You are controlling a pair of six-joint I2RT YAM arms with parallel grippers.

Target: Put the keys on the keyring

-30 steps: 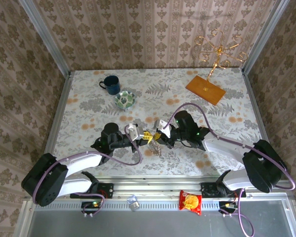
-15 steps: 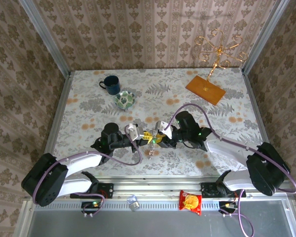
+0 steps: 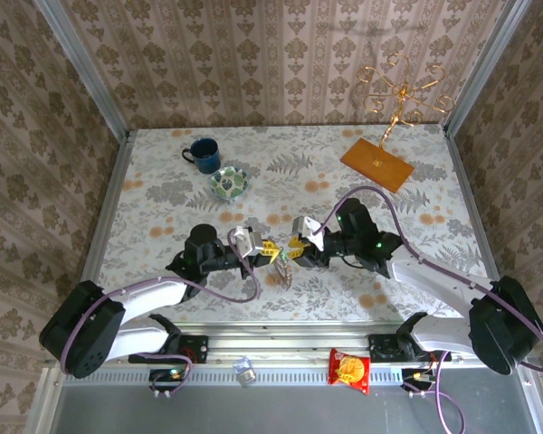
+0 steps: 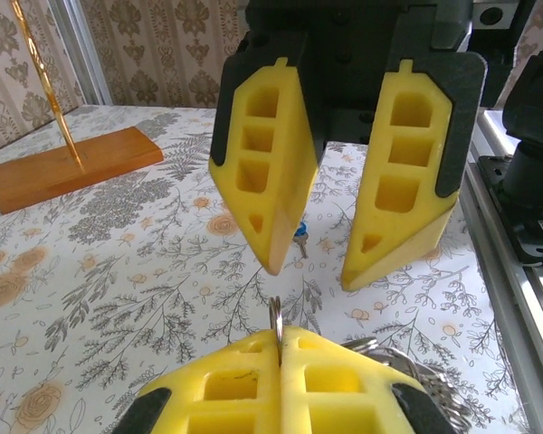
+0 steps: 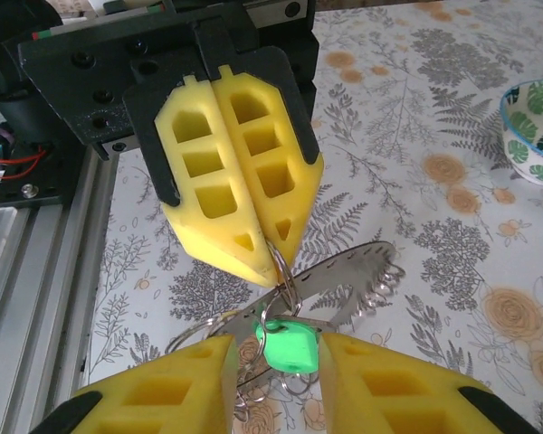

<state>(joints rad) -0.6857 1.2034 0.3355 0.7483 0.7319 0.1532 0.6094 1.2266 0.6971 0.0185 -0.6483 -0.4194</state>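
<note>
Where the two arms meet at the near middle of the table, we see the left gripper with its yellow tips pressed together on the thin edge of the keyring, which stands out from between them. Facing it from the right, the right gripper has its jaws apart. In its wrist view the key with the green tag sits just below the ring, in the gap between its fingers, and we cannot tell whether it touches them. A silvery strip with small rings along its edge hangs from the ring. Farther off on the left stand the small bowl and the mug. At the far right we see the wooden base of a gold stand.
</note>
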